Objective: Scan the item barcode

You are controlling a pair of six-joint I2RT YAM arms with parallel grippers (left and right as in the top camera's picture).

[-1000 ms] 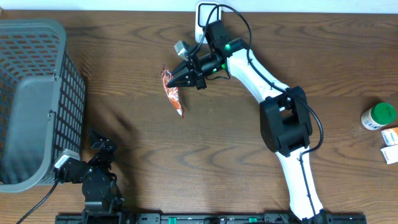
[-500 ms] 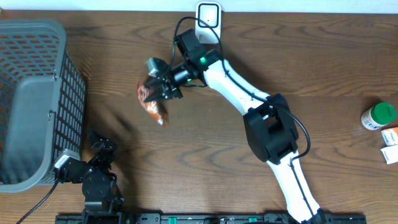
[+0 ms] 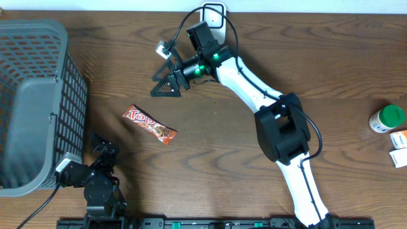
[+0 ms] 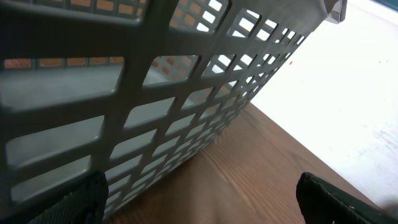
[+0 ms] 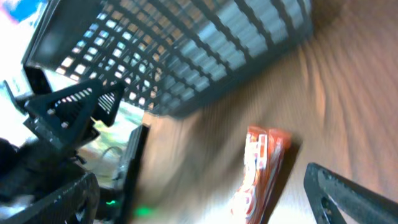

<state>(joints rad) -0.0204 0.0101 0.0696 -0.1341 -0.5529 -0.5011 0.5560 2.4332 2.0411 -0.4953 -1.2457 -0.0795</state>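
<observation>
The item, an orange-red snack bar wrapper (image 3: 149, 124), lies flat on the wooden table, free of both grippers. My right gripper (image 3: 165, 76) hovers up and to the right of it, open with nothing between its fingers. In the right wrist view the wrapper (image 5: 258, 174) lies below and between the wide-apart jaws of the right gripper (image 5: 205, 211). My left gripper (image 3: 102, 149) rests at the front left beside the basket, open and empty; the left wrist view shows the left gripper (image 4: 202, 205) with the basket's mesh side close up and some bare table. No barcode is readable.
A grey mesh basket (image 3: 38, 102) fills the left side and looms close in the left wrist view as the basket (image 4: 124, 93). A white device (image 3: 213, 14) sits at the back edge. A green-capped bottle (image 3: 386, 119) and small boxes (image 3: 399, 147) stand far right.
The right gripper, shut on the wrapper a second ago, swung left and opened. The wrapper has dropped and now lies flat on the table. The left arm stayed put.
</observation>
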